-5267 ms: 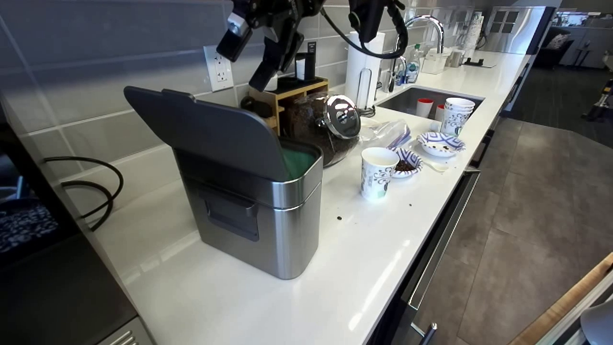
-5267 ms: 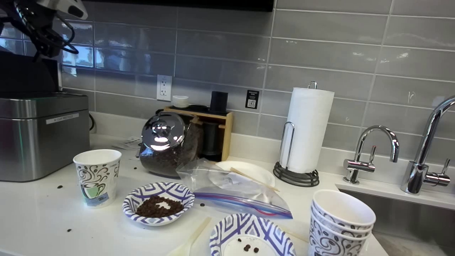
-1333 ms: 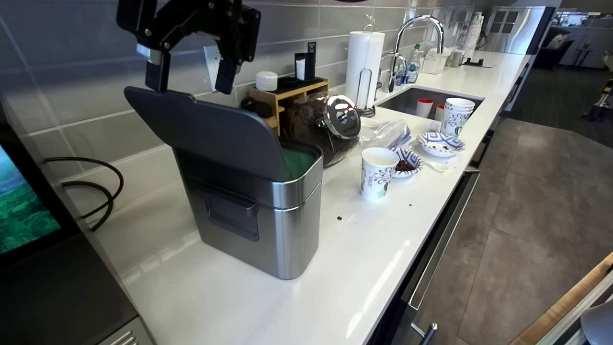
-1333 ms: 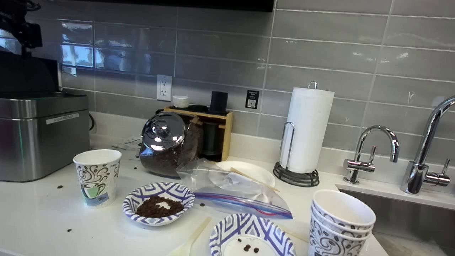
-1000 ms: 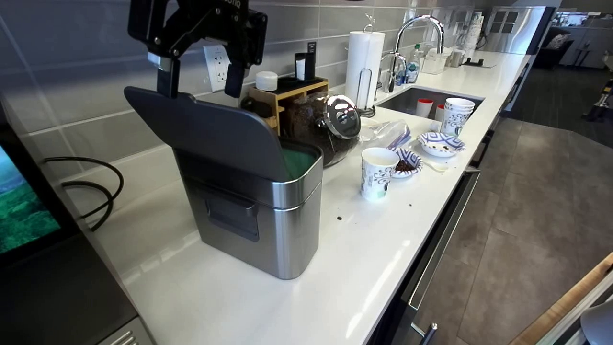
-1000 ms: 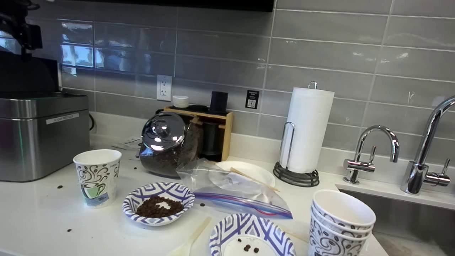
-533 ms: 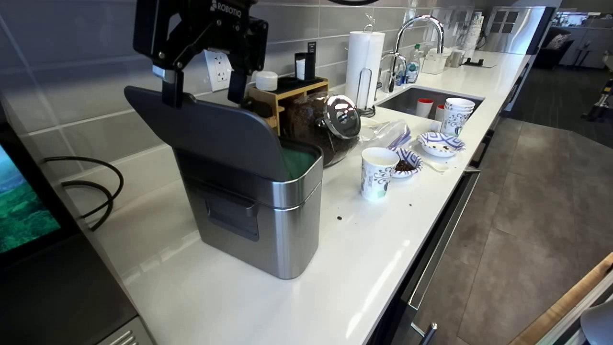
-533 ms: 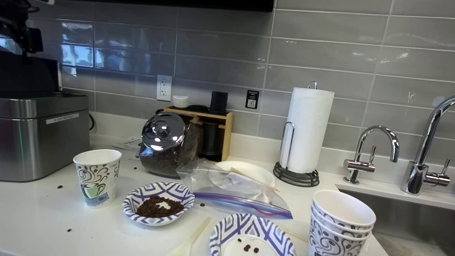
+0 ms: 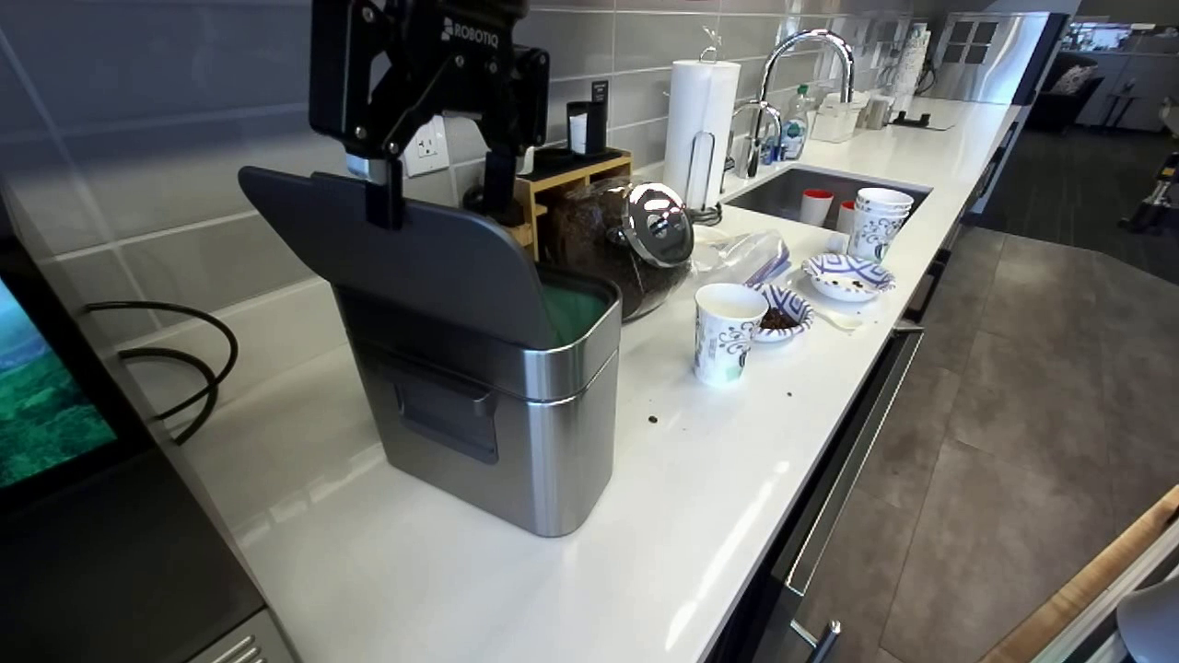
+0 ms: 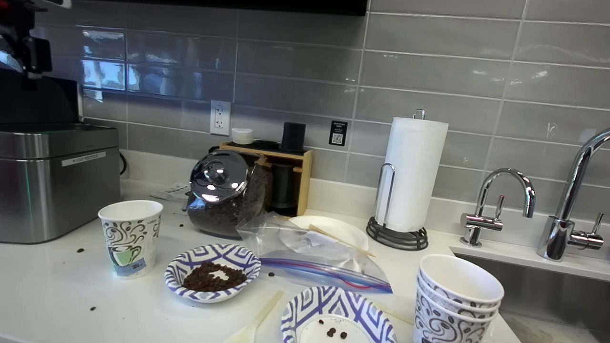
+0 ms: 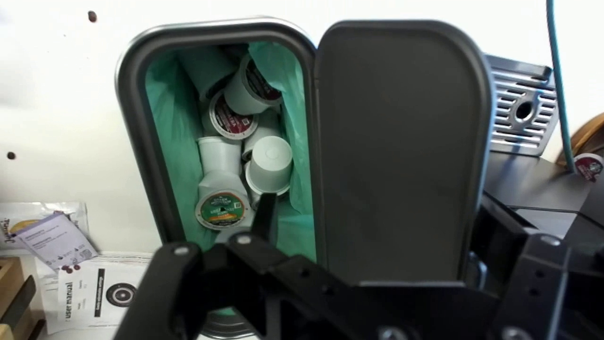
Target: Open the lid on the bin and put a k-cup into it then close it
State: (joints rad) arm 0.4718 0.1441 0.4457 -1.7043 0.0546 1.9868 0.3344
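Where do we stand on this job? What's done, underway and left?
Done: the lid stands open. K-cups lie inside the bin; whether this job's cup is among them, I can't tell.
In hand: the gripper is open, holding no k-cup, jaws on either side of the lid in the wrist view, perhaps to close it.
Left: closing the lid; the green liner is exposed.

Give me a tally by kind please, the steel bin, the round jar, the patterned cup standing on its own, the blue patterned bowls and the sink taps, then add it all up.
Steel bin: 1
Round jar: 1
Lone patterned cup: 1
Blue patterned bowls: 2
Sink taps: 2
Total: 7
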